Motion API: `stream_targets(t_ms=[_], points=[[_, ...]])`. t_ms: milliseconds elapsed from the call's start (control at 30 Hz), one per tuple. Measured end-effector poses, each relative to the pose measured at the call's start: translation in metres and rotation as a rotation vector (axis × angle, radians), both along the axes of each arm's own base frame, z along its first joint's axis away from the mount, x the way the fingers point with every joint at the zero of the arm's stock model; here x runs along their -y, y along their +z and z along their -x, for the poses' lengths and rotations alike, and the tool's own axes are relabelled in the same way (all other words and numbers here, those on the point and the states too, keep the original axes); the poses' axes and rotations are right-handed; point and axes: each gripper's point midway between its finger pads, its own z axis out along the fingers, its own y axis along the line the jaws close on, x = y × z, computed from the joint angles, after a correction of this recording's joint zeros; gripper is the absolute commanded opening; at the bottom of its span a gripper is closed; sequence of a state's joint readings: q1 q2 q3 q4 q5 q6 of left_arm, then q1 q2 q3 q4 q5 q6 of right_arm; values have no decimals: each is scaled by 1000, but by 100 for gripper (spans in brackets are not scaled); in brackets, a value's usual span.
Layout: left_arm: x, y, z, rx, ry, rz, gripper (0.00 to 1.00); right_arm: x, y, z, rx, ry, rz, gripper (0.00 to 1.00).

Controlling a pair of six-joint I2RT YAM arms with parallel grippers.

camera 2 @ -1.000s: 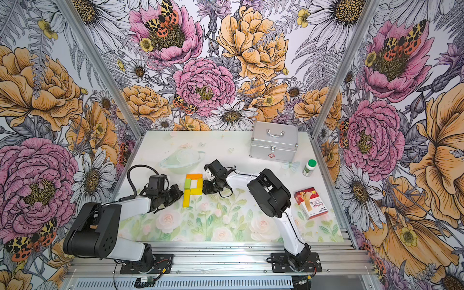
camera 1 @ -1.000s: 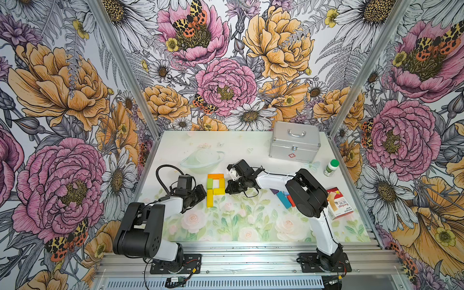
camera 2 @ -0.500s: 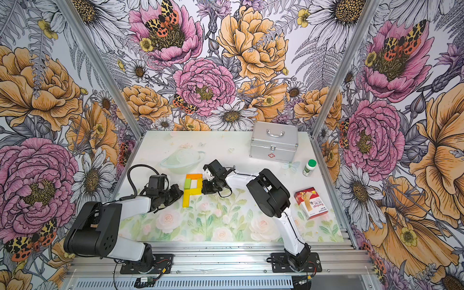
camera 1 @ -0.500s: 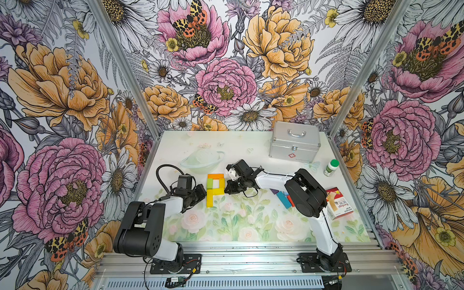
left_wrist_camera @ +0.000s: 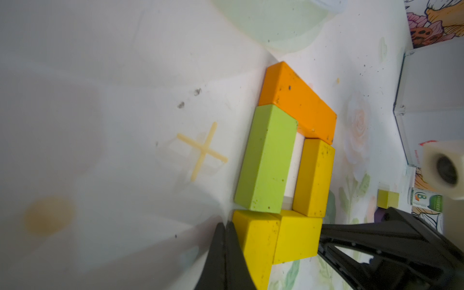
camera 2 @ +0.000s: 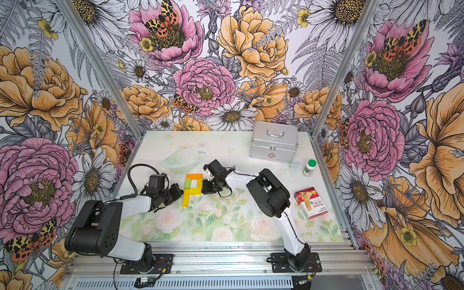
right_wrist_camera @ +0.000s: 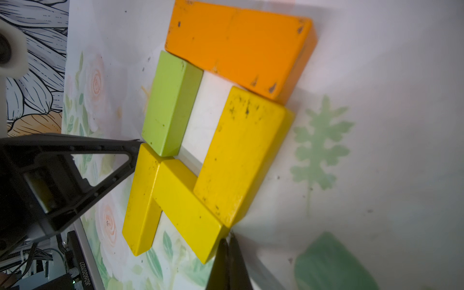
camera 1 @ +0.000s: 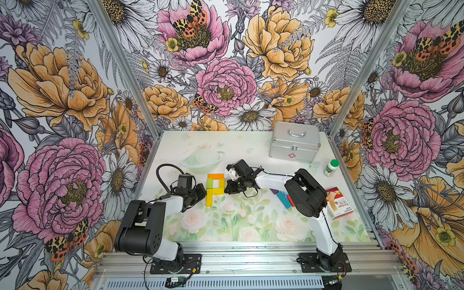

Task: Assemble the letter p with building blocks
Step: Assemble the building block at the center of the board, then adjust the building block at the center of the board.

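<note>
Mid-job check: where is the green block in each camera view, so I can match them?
Top view: green block, left of the bare square gap.
Top view: same place.
Left wrist: centre, between orange block and yellow blocks.
Right wrist: beside the same gap.
Shared landmark: orange block, across its far end.

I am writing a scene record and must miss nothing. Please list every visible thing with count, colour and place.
orange block: 1, orange, top bar of the letter.
green block: 1, light green, upper stem.
yellow blocks: 3, yellow, loop's right side, loop's bottom, lower stem.
loose blocks: several, purple, light blue, red, partly under the right arm.
pale green dish shape: 1, behind the letter, perhaps printed.
metal case: 1, silver, back right.
bottle: 1, white with green cap, right edge.
carton: 1, red and white, beside the right arm.
left fingers: 2, black, shut, at the lower stem.
right fingers: 2, black, shut, at the loop's bottom right corner.
</note>
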State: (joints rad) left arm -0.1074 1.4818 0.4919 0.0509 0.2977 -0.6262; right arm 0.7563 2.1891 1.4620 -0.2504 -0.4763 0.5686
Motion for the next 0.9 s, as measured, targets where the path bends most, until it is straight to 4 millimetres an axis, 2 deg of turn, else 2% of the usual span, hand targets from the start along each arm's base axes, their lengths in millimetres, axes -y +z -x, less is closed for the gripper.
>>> stream_targets(t_ms=[367, 600, 700, 900], points=[[0, 1, 0, -1, 2, 0, 3, 1, -1, 0, 2, -2, 2, 1], [-6, 16, 3, 26, 24, -21, 4, 13, -1, -3, 6, -24, -1, 1], [-11, 20, 2, 39, 41, -35, 4, 22, -1, -10, 3, -45, 2, 1], [-26, 13, 0, 7, 91, -53, 5, 35, -1, -28, 4, -86, 1, 1]])
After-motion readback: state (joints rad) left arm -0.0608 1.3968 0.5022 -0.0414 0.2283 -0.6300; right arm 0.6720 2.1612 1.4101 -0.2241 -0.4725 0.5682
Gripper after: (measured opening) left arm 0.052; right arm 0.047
